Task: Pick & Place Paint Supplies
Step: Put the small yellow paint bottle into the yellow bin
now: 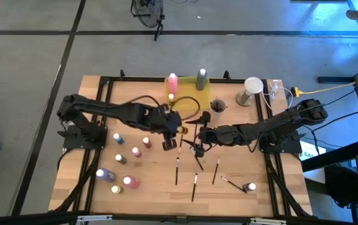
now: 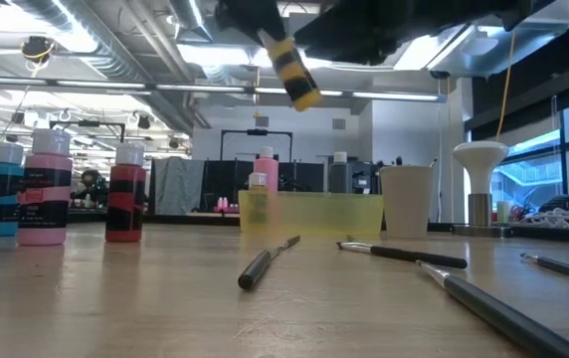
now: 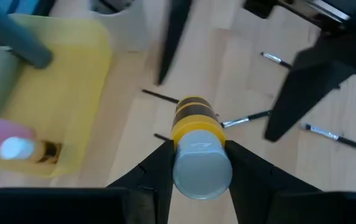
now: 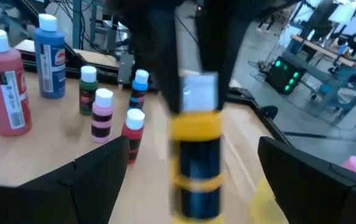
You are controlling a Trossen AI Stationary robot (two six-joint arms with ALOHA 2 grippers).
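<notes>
My left gripper (image 3: pixel 193 165), clamped on a yellow-banded paint bottle (image 3: pixel 195 134) near the yellow tray (image 1: pixel 191 89), needs to hand it over; right gripper (image 1: pixel 199 139) waits, fingers apart.

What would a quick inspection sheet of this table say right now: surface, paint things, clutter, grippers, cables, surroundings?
Surface: wooden table, black frame along its edges.
Job's things: yellow-and-black bottle lifted clear of the table; pink bottle and grey bottle in the yellow tray; loose bottles on the left side; paintbrushes scattered at the centre.
Clutter: cup beside the tray; white-topped stand.
Grippers: left gripper clamped on the bottle; right gripper open, facing it.
Cables: black loop over the tray; yellow cable at right.
Surroundings: workshop room, fan base on the floor.
</notes>
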